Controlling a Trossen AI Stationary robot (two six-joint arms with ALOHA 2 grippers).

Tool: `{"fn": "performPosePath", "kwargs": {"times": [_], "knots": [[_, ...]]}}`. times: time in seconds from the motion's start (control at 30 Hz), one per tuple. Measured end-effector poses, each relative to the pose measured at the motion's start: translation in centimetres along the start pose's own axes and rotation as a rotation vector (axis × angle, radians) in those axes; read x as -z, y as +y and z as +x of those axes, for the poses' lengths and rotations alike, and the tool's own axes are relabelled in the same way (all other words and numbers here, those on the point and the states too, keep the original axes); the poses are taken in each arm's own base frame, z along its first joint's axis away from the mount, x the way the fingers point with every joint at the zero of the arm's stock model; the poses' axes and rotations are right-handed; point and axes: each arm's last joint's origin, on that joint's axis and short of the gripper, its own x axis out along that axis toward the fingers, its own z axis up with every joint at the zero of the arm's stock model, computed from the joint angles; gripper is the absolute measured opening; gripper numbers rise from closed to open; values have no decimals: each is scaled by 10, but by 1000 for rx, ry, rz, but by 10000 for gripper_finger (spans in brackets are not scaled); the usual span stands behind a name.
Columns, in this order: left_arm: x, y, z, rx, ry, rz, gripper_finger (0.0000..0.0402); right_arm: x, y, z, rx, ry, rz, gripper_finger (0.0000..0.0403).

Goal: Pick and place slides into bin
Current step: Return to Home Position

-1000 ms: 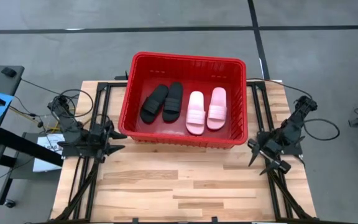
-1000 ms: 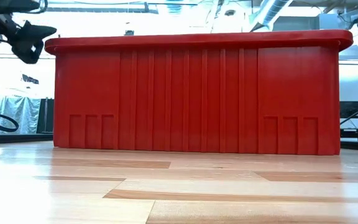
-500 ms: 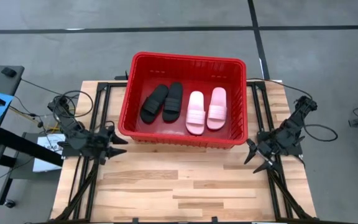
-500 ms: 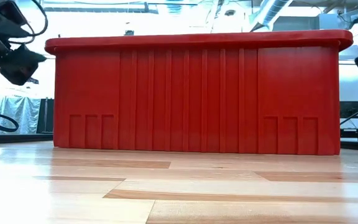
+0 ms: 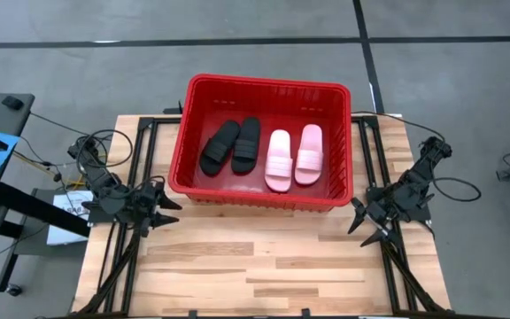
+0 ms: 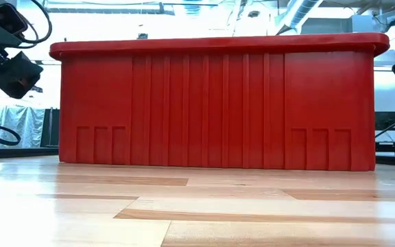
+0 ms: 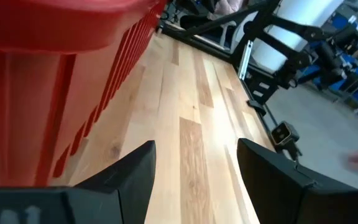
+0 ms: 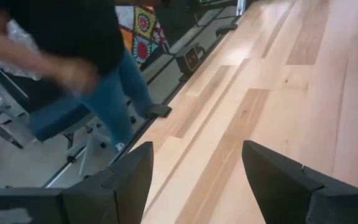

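The red bin (image 5: 264,89) stands at the table's far middle; it fills the low view (image 6: 218,103), and its wall shows in the left wrist view (image 7: 55,74). Inside lie two black slides (image 5: 231,145) on the left and two light pink slides (image 5: 293,156) on the right, soles down on the bin's floor. My left gripper (image 5: 170,212) is open and empty beside the bin's near left corner; it also shows in the left wrist view (image 7: 194,174). My right gripper (image 5: 362,229) is open and empty off the bin's near right corner; it also shows in the right wrist view (image 8: 194,180).
Bare wooden tabletop (image 5: 255,266) lies in front of the bin. Black frame rails (image 5: 140,159) run along both sides of the table. A person (image 8: 73,56) moves beyond the table's edge in the right wrist view.
My left gripper has gone down and a little toward the table's near edge, away from the bin's rim. My right gripper has gone down, then has kept still. The slides and the bin have stayed in place.
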Motion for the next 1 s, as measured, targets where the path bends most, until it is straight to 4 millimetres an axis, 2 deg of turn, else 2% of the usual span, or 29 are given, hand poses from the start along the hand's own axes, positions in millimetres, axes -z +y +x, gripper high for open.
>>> {"fn": "performPosePath", "kwargs": {"times": [1.0], "knots": [[2,2,0,-17,24,100,216,0,0,0,-1,0,0,240]]}}
